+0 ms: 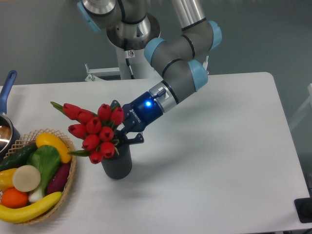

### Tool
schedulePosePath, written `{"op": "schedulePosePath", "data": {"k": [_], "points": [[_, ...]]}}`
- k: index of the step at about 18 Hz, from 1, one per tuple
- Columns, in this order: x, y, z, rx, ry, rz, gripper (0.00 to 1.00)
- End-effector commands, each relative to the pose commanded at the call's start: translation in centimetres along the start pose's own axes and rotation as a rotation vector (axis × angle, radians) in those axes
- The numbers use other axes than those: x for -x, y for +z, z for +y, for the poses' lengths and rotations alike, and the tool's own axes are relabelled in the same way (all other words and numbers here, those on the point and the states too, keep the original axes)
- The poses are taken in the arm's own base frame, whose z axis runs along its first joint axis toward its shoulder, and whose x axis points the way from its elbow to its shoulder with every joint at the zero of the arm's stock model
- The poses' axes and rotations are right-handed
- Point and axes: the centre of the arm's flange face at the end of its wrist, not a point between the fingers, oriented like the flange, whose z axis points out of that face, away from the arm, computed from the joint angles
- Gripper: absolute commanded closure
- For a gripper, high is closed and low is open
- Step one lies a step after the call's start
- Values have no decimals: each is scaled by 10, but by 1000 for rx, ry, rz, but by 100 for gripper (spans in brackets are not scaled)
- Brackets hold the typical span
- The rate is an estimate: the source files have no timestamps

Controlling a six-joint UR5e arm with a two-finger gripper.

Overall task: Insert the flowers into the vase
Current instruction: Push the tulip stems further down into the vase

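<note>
Red artificial tulips with green leaves (95, 130) form a wide bunch that sits at the mouth of a small dark grey ribbed cylindrical vase (117, 164), with the blooms fanning up and to the left, well beyond the vase's width. The vase stands upright on the white table (209, 156), just right of a woven basket (72, 171) holding plastic fruit and vegetables, among them a yellow banana (29, 209) and an orange (14, 197). The stems are hidden behind the blooms, so how deep they reach into the vase cannot be told.

The black two-finger gripper (127, 137) reaches in from the upper right, tilted down toward the vase's rim, with its fingers right against the right side of the bunch. Whether they clamp the stems or stand apart from them cannot be told, as the flowers cover the tips. A blue light glows on the wrist (148, 104). A blue-handled pot (6, 124) stands at the table's left edge.
</note>
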Motion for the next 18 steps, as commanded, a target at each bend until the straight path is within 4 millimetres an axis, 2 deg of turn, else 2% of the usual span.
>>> {"op": "schedulePosePath", "data": {"k": [4, 9, 15, 16, 18], "points": [[0, 0, 2, 2, -3, 0, 64], [4, 3, 19, 39, 25, -2, 63], [3, 2, 18, 40, 25, -4, 58], [3, 2, 18, 40, 26, -4, 53], [4, 1, 16, 43, 38, -6, 23]]}}
